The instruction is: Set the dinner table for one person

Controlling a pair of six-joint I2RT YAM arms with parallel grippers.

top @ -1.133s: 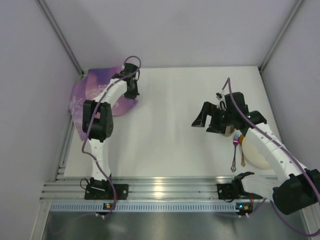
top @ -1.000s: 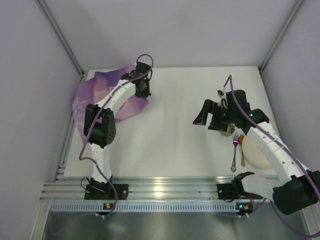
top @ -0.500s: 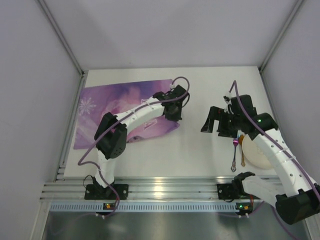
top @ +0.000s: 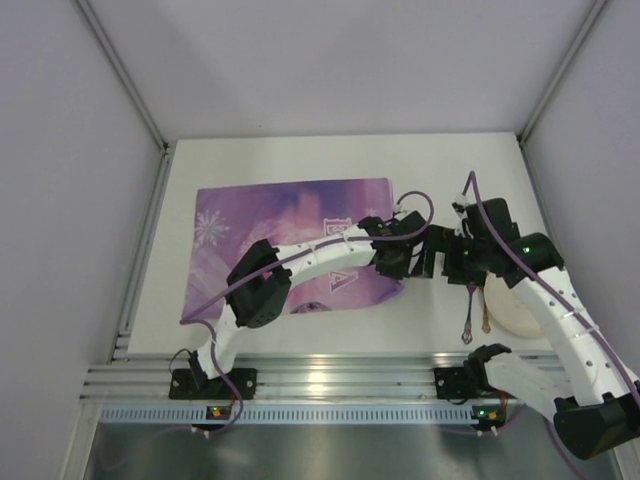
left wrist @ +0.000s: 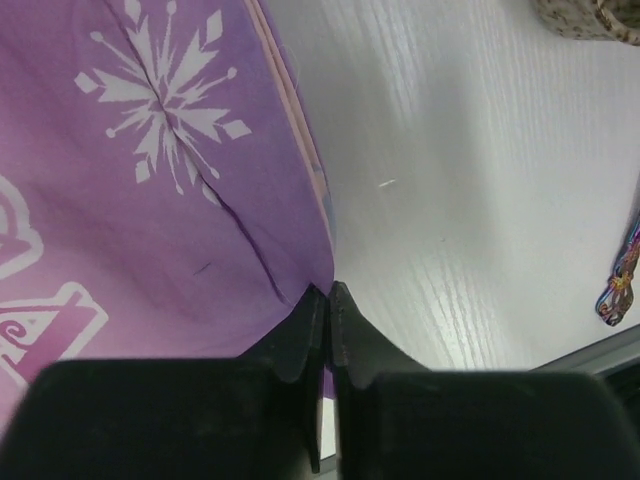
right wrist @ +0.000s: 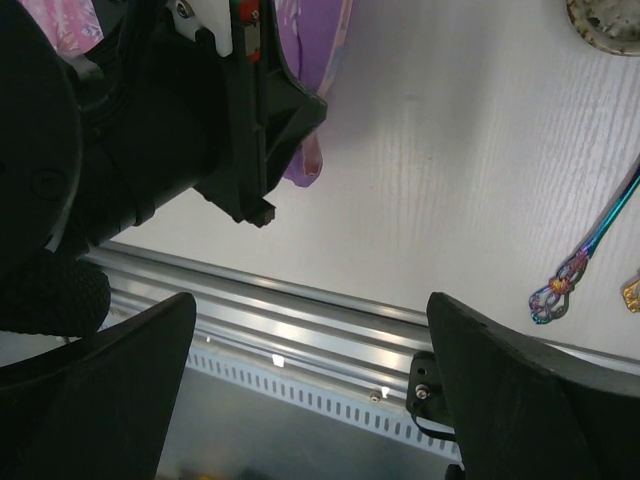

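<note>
1. The dinner table (top: 300, 160) fills the floor of the enclosure, its ribbed rail at 6 o'clock. It is not yet set.
2. The purple placemat (top: 290, 220) is the principal change. A second ago it lay bunched in the 10 o'clock corner. It is now spread nearly flat, from the 9 o'clock side to the table's centre.
3. The cream plate (top: 510, 305) sits at 4 o'clock, off the mat and partly hidden under the right arm.
4. The left gripper (left wrist: 327, 292) is pressed together, pinching the mat's corner nearest 4 o'clock, and has dragged it toward 3 o'clock.
5. The right gripper (top: 440, 262) is spread wide and holds nothing. It has barely shifted and now hangs just beside the left gripper.
6. The iridescent fork (top: 469, 310) lies just beside the plate on its 9 o'clock side, and the speckled cup (right wrist: 605, 20) stands nearby.
7. Judgement: mat placement is nearly complete. The plate, the fork and the cup remain to be moved onto it.
</note>
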